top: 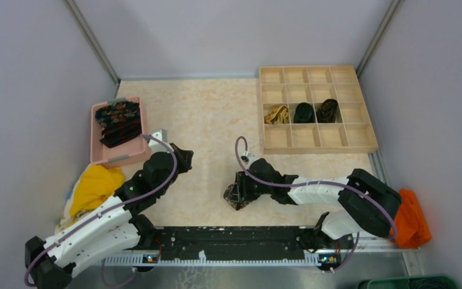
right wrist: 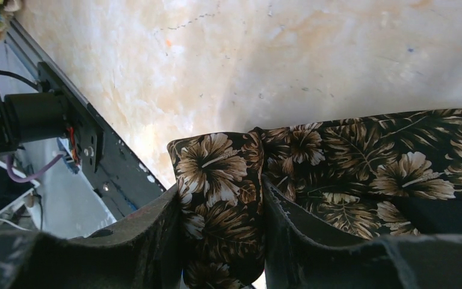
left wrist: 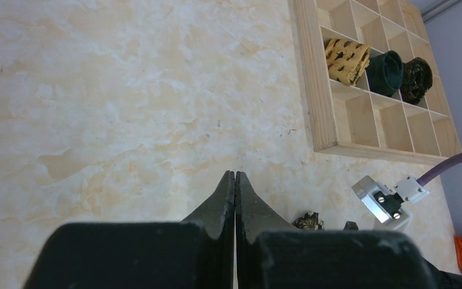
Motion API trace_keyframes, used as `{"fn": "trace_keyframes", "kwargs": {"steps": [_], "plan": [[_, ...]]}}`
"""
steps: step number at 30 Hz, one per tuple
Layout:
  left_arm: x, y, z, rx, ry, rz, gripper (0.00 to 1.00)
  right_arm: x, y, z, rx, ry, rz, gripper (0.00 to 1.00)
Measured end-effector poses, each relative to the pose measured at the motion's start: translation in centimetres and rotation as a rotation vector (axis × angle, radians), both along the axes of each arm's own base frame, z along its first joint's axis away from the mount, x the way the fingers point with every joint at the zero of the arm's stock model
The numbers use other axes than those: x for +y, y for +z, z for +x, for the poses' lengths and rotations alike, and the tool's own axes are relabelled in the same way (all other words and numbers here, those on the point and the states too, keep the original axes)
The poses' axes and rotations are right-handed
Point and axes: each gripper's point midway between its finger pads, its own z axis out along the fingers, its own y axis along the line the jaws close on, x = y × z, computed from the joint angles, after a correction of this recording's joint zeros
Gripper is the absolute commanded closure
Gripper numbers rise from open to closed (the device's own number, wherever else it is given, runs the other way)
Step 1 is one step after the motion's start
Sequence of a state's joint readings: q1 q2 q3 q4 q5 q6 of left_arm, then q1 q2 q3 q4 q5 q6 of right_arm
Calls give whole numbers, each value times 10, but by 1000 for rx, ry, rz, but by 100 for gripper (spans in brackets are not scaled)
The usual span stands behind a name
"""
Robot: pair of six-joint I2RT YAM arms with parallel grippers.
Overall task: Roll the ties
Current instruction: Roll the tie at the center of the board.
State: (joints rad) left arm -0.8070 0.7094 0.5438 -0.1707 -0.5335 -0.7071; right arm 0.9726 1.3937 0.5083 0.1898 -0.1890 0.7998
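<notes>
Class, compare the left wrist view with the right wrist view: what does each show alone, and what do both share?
Left wrist only: the wooden compartment tray holding a golden-tan rolled tie, a dark teal rolled tie and a dark brown rolled tie; the left gripper, shut and empty. Right wrist only: the right gripper clamping the black-brown floral fabric tie; the black base rail. Shared: the cream marbled tabletop, and a small scrap of that floral tie.
</notes>
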Motion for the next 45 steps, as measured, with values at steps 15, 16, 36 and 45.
{"fn": "trace_keyframes", "kwargs": {"steps": [15,16,36,45], "plan": [[-35,-30,12,87,-93,50,100,-29,-6,12,75,-71,120,41],[-37,-31,13,91,-98,53,100,-29,-5,13,72,-74,123,39],[-60,-47,16,132,-178,74,100,-61,-3,23,-36,-93,-67,22],[-64,-60,19,159,-182,93,100,-89,7,41,-139,-160,-216,24]]}}
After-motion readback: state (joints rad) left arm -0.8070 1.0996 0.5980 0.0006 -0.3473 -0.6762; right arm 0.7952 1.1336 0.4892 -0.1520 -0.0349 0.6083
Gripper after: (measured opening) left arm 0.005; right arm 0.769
